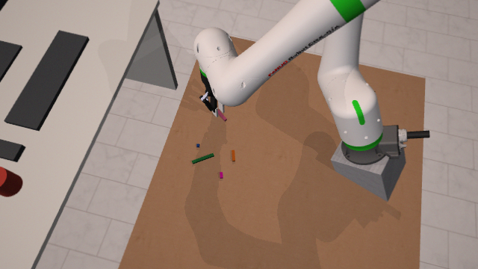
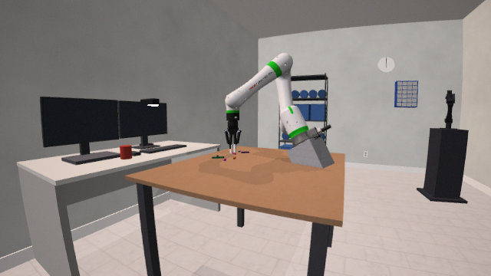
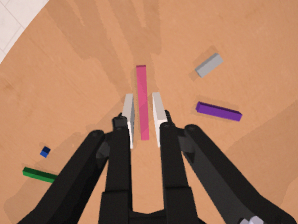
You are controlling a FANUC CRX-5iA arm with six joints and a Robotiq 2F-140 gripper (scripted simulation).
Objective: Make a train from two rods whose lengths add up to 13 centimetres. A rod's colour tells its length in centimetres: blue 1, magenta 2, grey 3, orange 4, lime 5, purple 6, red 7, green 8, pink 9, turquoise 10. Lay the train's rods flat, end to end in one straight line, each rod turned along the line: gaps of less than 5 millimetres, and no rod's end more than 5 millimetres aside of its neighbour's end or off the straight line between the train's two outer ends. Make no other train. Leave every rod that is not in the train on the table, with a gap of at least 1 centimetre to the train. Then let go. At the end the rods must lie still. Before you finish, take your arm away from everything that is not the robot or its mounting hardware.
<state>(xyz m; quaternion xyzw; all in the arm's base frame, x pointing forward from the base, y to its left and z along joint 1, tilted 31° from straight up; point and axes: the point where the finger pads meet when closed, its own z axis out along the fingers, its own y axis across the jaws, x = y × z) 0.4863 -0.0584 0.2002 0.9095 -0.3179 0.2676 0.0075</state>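
Observation:
The pink rod [image 1: 222, 116] [image 3: 142, 82] lies flat on the table. My gripper [image 2: 232, 152] [image 3: 143, 103] is partly open, its fingers on either side of the pink rod, with a gap on both sides. The purple rod [image 3: 219, 111] and grey rod [image 3: 209, 65] lie apart, right of it in the wrist view; the arm hides them in the top view. The green rod [image 1: 202, 158] [image 3: 40, 175], small blue rod [image 1: 198, 146] [image 3: 45, 151], orange rod [image 1: 233, 155] and magenta rod [image 1: 221, 175] lie separately. No two rods touch.
The wooden table [image 1: 250, 224] [image 2: 299, 192] carries the rods and the arm's grey base [image 1: 366, 172]. The table's edge is beyond the blue and green rods in the top view. A white desk [image 1: 86, 75] with a red mug [image 1: 11, 183] [image 2: 126, 152] stands alongside, across a gap.

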